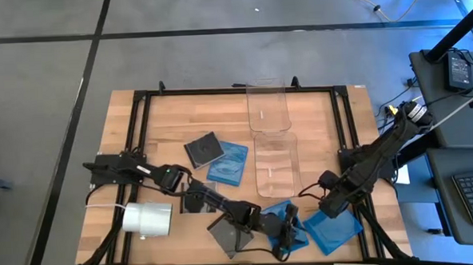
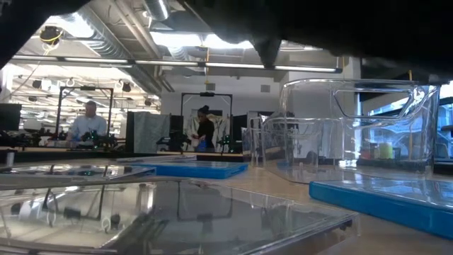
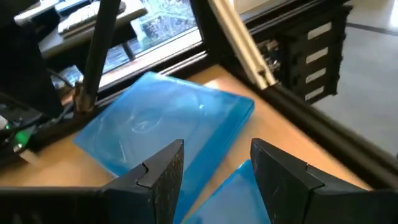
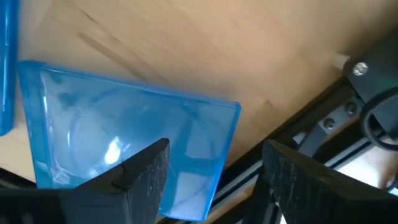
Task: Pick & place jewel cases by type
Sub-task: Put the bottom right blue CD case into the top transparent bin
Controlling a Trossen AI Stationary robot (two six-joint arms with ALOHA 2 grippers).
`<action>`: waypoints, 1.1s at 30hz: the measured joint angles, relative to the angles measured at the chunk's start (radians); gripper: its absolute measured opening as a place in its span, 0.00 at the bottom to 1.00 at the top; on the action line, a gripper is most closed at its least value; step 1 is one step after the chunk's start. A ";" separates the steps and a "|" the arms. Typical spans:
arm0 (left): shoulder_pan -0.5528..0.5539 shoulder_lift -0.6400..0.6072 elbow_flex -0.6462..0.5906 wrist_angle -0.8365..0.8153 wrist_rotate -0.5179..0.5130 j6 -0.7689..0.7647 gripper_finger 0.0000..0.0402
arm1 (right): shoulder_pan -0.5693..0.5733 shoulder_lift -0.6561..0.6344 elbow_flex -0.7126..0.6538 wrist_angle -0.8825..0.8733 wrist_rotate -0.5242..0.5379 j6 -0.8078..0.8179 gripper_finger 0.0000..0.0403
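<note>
Jaws apart on both grippers. Left gripper [image 1: 287,236] hovers low at the desk's [image 1: 164,124] near edge, beside a translucent blue square plastic jewel case [image 3: 168,124]; right gripper [image 1: 329,204] hangs over that same case. Keep your descent level, straddle one case edge only. No legible writing or labels.

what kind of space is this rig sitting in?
Looks like a robotics lab or workshop: open ceiling with strip lights, people at benches behind the table, a concrete floor, and a desk with a keyboard beside the rig.
</note>
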 joint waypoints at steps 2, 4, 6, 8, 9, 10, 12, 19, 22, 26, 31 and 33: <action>0.010 0.011 0.003 0.001 -0.028 -0.019 0.46 | 0.000 0.000 -0.018 0.025 0.007 0.000 0.65; 0.021 0.021 0.004 0.000 -0.062 -0.060 0.46 | 0.000 0.000 -0.053 0.063 0.006 0.002 0.65; 0.031 0.025 0.004 -0.004 -0.075 -0.108 0.46 | 0.000 0.000 -0.093 0.131 0.006 0.003 0.65; 0.038 0.025 0.004 -0.005 -0.055 -0.153 0.46 | 0.000 0.000 -0.124 0.182 0.007 0.002 0.65; 0.043 0.024 0.005 -0.005 -0.039 -0.177 0.46 | 0.000 0.000 -0.134 0.187 0.007 0.004 0.65; 0.048 0.024 0.005 -0.001 -0.025 -0.198 0.46 | 0.000 0.000 -0.141 0.189 0.007 0.012 0.65; 0.058 0.024 0.006 0.013 0.002 -0.259 0.46 | 0.000 0.000 -0.151 0.186 0.008 0.039 0.65; 0.060 0.024 0.004 -0.016 0.011 -0.234 0.46 | 0.000 0.000 -0.186 0.185 -0.061 0.048 0.65; 0.050 0.024 0.004 -0.015 0.009 -0.191 0.46 | 0.001 0.000 -0.207 0.190 -0.092 0.046 0.65; 0.034 0.024 0.004 -0.018 0.018 -0.179 0.46 | 0.008 0.000 -0.258 0.246 -0.143 0.047 0.65; 0.024 0.036 0.005 0.001 0.064 -0.179 0.46 | 0.009 -0.001 -0.331 0.443 -0.169 0.045 0.65; 0.023 0.043 0.003 -0.006 0.063 -0.180 0.46 | 0.009 -0.003 -0.349 0.486 -0.172 0.045 0.65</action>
